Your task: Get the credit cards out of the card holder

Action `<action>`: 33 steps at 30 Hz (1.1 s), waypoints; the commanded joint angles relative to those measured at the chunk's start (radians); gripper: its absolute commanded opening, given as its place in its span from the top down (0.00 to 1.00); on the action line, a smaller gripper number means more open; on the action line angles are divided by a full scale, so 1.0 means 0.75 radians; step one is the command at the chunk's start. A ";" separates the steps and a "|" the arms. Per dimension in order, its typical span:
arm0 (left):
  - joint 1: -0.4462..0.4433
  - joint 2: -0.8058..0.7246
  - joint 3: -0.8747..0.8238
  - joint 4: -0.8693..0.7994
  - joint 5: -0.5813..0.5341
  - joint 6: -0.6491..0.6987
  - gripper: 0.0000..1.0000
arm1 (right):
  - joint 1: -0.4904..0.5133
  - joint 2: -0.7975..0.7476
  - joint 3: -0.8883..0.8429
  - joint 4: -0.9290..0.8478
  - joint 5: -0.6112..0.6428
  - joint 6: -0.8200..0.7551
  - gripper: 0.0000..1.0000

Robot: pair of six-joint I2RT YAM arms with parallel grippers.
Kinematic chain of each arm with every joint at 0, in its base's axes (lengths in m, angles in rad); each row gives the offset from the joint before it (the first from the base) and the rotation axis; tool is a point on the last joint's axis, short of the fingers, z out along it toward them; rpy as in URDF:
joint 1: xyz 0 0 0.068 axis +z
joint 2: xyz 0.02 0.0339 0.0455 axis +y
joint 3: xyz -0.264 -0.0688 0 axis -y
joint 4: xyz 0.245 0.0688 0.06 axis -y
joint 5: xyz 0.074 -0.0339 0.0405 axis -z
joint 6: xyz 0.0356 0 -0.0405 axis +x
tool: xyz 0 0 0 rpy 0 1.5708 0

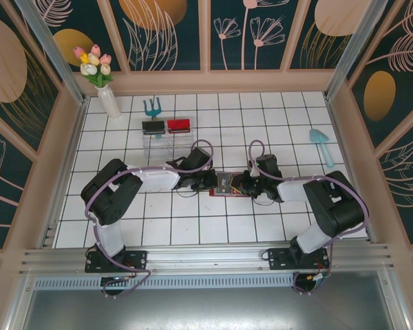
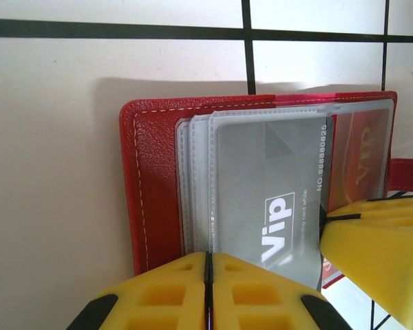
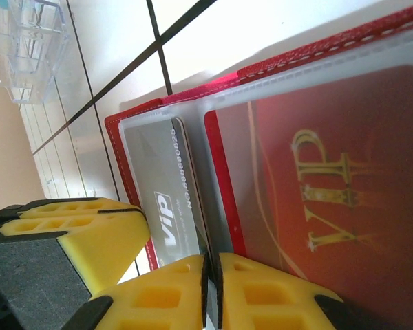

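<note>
Left fingers press together at the near edge of the open red card holder. Right fingers are closing on the sleeved grey VIP card. A red VIP card lies beside it, in the holder's other clear sleeve.

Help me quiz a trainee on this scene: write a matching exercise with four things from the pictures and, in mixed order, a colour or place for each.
Things:
1. card holder
2. grey card
3. toy shovel
4. vase

Descriptions:
A. white, in the far left corner
B. light blue, on the right side
C. red with stitched edges, lying open
D. in a clear pocket, white "Vip" lettering

Pairs: 1-C, 2-D, 3-B, 4-A
</note>
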 commanded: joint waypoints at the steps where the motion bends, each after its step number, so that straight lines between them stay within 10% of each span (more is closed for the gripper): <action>1: 0.008 0.043 -0.010 -0.060 -0.001 -0.002 0.89 | -0.007 0.020 -0.014 0.067 -0.039 0.006 0.88; 25: 0.031 0.045 -0.008 -0.068 0.011 0.013 0.89 | -0.109 -0.128 -0.082 -0.017 -0.045 -0.060 1.00; 33: 0.031 0.056 0.000 -0.068 0.024 0.016 0.89 | -0.107 -0.027 -0.067 0.076 -0.091 -0.067 0.80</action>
